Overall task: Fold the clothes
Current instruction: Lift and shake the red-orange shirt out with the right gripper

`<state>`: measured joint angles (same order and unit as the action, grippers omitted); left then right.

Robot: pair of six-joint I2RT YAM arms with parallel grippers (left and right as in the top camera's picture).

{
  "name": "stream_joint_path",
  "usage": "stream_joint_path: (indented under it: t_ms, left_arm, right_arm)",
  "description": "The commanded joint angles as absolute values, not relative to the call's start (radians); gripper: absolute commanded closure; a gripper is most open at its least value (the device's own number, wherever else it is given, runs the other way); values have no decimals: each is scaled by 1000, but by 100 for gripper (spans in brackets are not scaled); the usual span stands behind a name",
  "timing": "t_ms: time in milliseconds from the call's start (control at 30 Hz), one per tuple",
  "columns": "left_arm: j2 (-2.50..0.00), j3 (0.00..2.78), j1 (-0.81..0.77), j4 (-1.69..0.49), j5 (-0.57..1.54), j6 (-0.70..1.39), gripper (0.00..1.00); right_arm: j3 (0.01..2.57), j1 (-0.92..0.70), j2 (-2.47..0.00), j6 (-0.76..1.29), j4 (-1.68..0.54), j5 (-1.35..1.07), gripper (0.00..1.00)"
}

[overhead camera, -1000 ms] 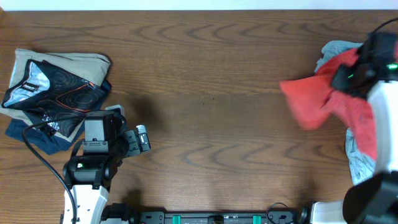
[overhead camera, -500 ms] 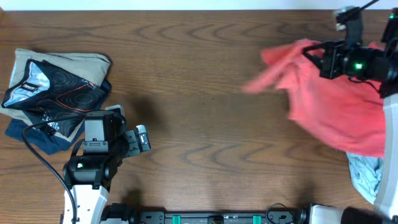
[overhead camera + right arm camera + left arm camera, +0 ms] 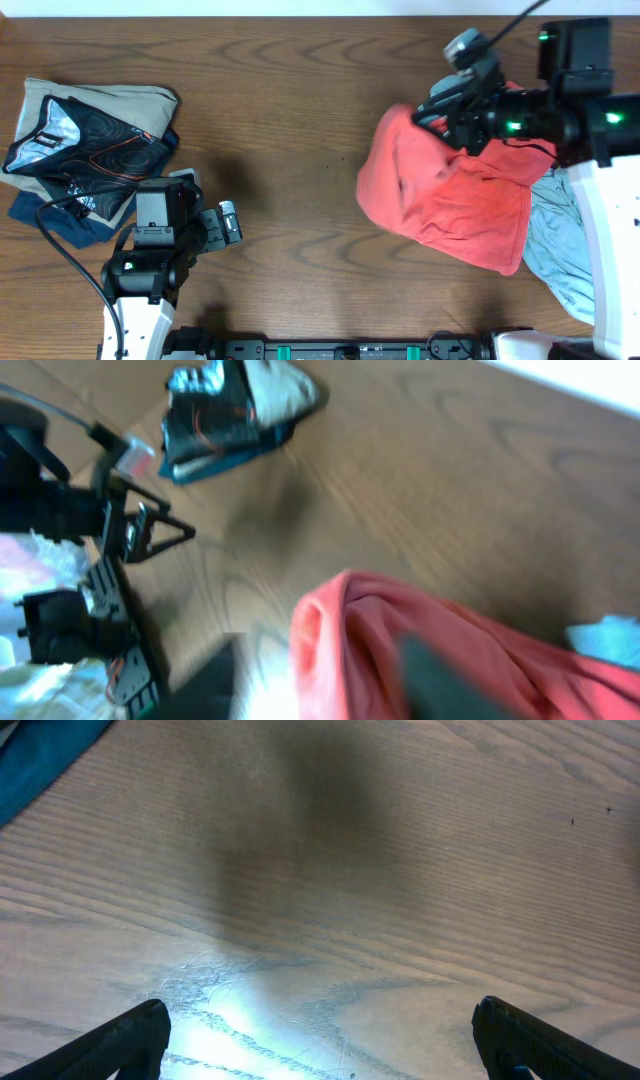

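The coral-red T-shirt (image 3: 450, 210) lies partly on the right half of the table, over part of a pale grey-blue shirt (image 3: 560, 240), its left end still in the air. My right gripper (image 3: 437, 115) hangs over the red shirt's upper left edge. In the blurred right wrist view its two dark fingers stand apart, with a fold of the red shirt (image 3: 350, 650) between and below them (image 3: 325, 680); a bit of the grey-blue shirt (image 3: 610, 635) shows at the right. My left gripper (image 3: 228, 222) is open and empty over bare wood (image 3: 320, 1020).
A pile of folded garments (image 3: 90, 140), tan, black-patterned and dark blue, lies at the far left, just behind the left arm. It also shows in the right wrist view (image 3: 235, 405), and a blue cloth corner (image 3: 40, 750) shows in the left wrist view.
The right arm swept the red shirt from the far right edge leftwards, and the shirt's left end is just falling from the gripper. Its jaws have come apart. The left arm stayed still.
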<state>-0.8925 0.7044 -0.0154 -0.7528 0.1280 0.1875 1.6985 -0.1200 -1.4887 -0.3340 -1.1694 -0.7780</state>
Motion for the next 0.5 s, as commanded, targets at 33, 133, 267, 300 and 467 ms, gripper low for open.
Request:
stream_joint_path:
  t_ms: [33,133,267,300,467]
  left_arm:
    - [-894,726,-19,-751,131,200,2]
    - [-894,726,-19,-736,131,214,2]
    - [-894,726,-19,-685,140,324,2]
    - [-894,726,-19,-668,161,345,2]
    - [-905,726,-20,-606,355,362,2]
  right_arm:
    - [1687,-163,-1538,-327,-1187,-632,13]
    - [1687,-163,-1553,-186,-1185,-424,7]
    - [1687,-150,-1554,44,-1201,-51,3]
    - [1687,-146,-1554,92,-1215,30,1]
    - [1687,-105,-1554,150,-1278,139,1]
